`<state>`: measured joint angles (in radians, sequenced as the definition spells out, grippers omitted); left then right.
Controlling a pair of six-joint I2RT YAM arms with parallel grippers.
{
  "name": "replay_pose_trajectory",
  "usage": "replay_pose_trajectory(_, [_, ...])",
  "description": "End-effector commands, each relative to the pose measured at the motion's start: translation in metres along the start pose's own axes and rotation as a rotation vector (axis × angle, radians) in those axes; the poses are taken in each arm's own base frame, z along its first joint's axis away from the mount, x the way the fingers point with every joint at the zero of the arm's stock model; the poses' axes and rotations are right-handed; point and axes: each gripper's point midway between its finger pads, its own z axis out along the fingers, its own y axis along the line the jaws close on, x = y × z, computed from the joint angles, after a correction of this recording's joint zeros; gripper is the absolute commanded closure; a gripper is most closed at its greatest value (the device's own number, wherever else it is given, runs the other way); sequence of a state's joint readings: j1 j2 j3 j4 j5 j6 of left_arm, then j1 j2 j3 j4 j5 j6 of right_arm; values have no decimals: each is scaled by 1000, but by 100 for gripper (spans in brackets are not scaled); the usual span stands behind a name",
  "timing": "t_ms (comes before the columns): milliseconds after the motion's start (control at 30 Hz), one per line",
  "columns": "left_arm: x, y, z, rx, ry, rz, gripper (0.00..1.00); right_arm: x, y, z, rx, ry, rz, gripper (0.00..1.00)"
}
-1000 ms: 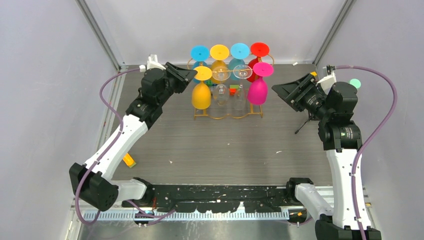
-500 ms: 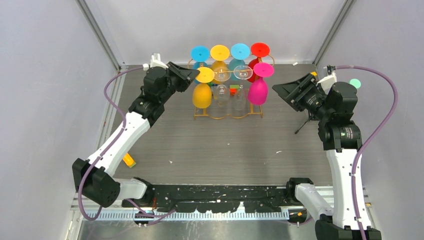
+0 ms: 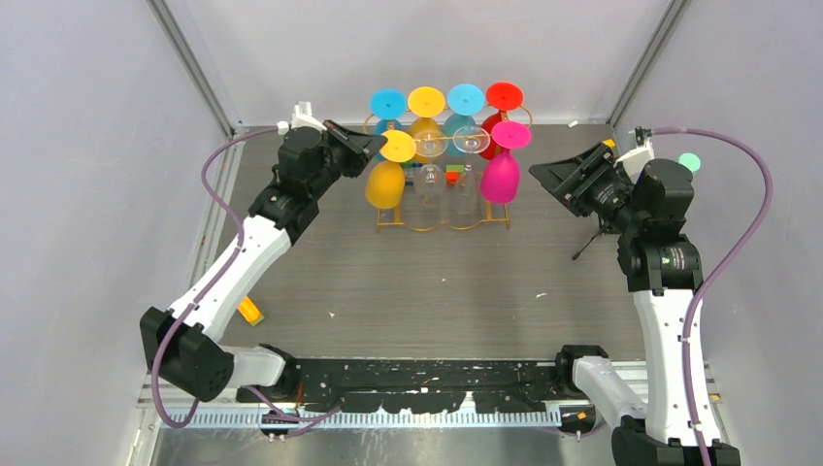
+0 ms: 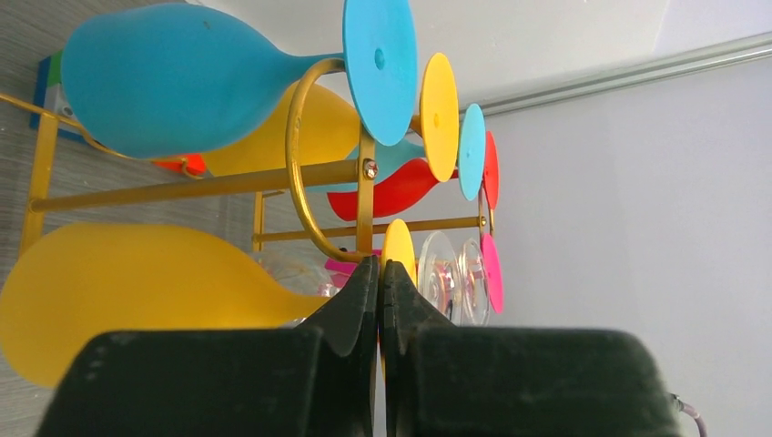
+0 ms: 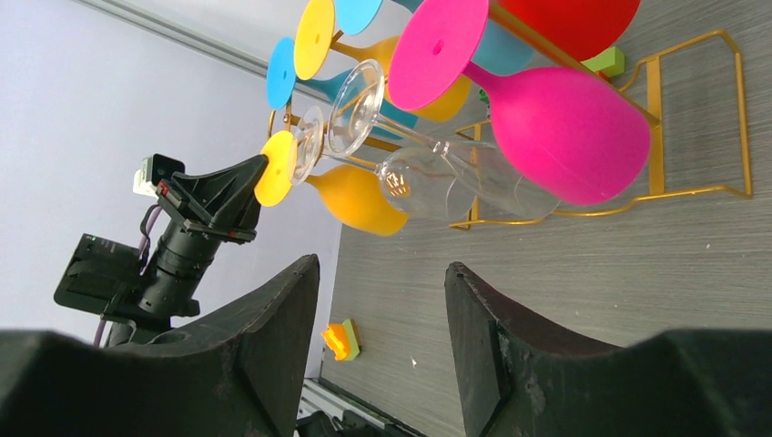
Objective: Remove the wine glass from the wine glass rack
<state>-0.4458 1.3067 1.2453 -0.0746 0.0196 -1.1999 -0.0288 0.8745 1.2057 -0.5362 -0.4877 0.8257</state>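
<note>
The gold wire wine glass rack (image 3: 444, 226) stands at the back of the table with several upside-down glasses hanging in it. My left gripper (image 3: 375, 147) is at the rack's front left corner, shut on the edge of the yellow wine glass's round base (image 3: 397, 146). In the left wrist view the jaws (image 4: 378, 266) are pressed together on a yellow sliver, with the yellow bowl (image 4: 137, 291) to the left and the rack's loop (image 4: 299, 137) above. My right gripper (image 3: 545, 175) is open and empty to the right of the pink glass (image 3: 501, 175); its wrist view (image 5: 382, 269) shows it apart from the rack (image 5: 655, 109).
Blue (image 3: 388, 102), yellow (image 3: 426, 101), light blue (image 3: 466, 98) and red (image 3: 504, 95) glasses hang in the back row, two clear ones (image 3: 448, 144) in front. A small orange and green block (image 3: 250, 311) lies at the left. A black stand (image 3: 588, 243) is under the right arm. Walls close in on both sides.
My left gripper has closed on the edge of the yellow glass's base. The yellow bowl has swung slightly to the left. The right arm has not moved.
</note>
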Motion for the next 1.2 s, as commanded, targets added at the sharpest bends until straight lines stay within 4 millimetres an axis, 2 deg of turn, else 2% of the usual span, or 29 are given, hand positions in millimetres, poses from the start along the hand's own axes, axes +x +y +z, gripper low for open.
replay_pose_trajectory(0, [-19, -43, -23, 111, -59, 17, 100, -5, 8, -4, -24, -27, -26, 42])
replay_pose_trajectory(167, [-21, -52, -36, 152, -68, -5, 100, -5, 8, -3, -24, -27, -18, 42])
replay_pose_trajectory(333, [-27, -51, -44, 146, -102, -3, 100, -3, 9, -2, -33, -18, -8, 42])
replay_pose_trajectory(467, [-24, -49, -45, 145, -91, -8, 100, 2, 12, 0, -56, 19, -4, 42])
replay_pose_trajectory(567, [-22, -47, -49, 147, -86, -17, 100, 6, 13, -1, -69, 40, -5, 36])
replay_pose_trajectory(667, [-10, -46, -57, 163, -28, -35, 100, 9, 14, -3, -83, 42, -11, 28])
replay_pose_trajectory(733, [-4, -48, -69, 188, 3, -55, 100, 15, 11, -3, -94, 53, 9, 25])
replay_pose_trajectory(800, [4, -47, -81, 197, 45, -68, 100, 18, 20, -5, -150, 64, 45, 25])
replay_pose_trajectory(967, [25, -40, -121, 198, 141, -81, 100, 54, 16, 2, -254, 169, 222, 27])
replay_pose_trajectory(1067, [34, -29, -137, 204, 161, -128, 100, 77, 9, 2, -281, 183, 242, 26])
replay_pose_trajectory(1167, [41, -30, -149, 253, 193, -203, 100, 96, 16, 3, -327, 200, 287, 25])
